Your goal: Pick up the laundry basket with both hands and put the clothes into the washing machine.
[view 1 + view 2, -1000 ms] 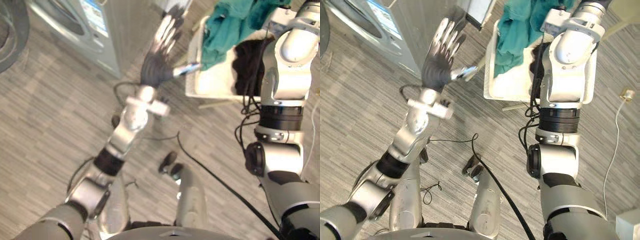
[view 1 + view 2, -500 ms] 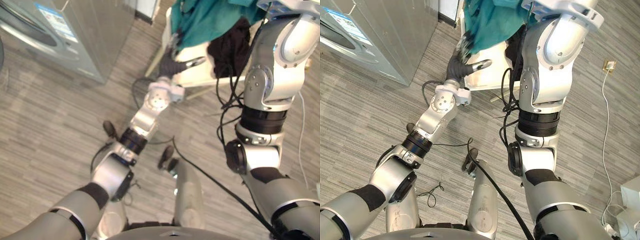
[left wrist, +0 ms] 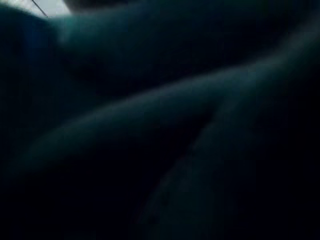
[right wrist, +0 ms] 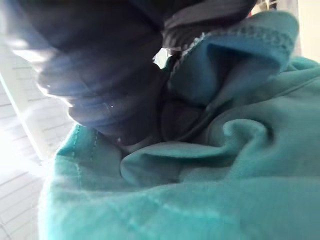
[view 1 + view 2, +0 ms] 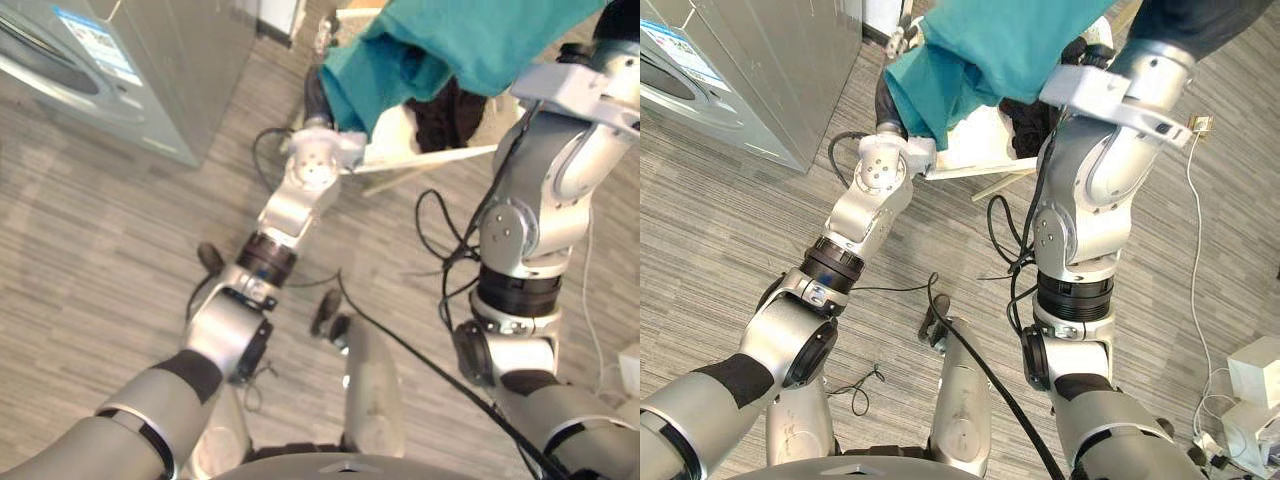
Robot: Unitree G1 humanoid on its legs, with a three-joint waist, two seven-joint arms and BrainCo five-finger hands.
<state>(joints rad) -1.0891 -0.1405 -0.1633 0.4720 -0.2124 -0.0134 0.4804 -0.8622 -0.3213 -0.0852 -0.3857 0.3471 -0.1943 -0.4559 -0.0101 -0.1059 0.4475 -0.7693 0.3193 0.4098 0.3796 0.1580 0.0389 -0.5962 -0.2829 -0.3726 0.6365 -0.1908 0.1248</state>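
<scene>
One laundry basket (image 5: 980, 140), white, sits at the top centre of the frame. Two garments are here: one teal garment (image 5: 990, 45) held up above the basket by the right hand, and one dark garment (image 5: 1025, 118) tucked in at the basket's right. One grey washing machine (image 5: 750, 80) stands in the upper left corner, well apart from the basket.

Two hands are on the job. The left hand (image 5: 886, 105) is up against the basket's left end, its dark cover poking out from under the draped teal cloth. Its fingers are buried beneath the cloth, so whether they grip anything I cannot tell. The right hand (image 4: 95, 85) is at the basket's far right, its fingers closed on the teal garment, holding it up.

The basket's near rim runs almost straight across the frame, rising a touch to the right, so its long axis lies left to right. Its mouth faces up, mostly covered by cloth.
</scene>
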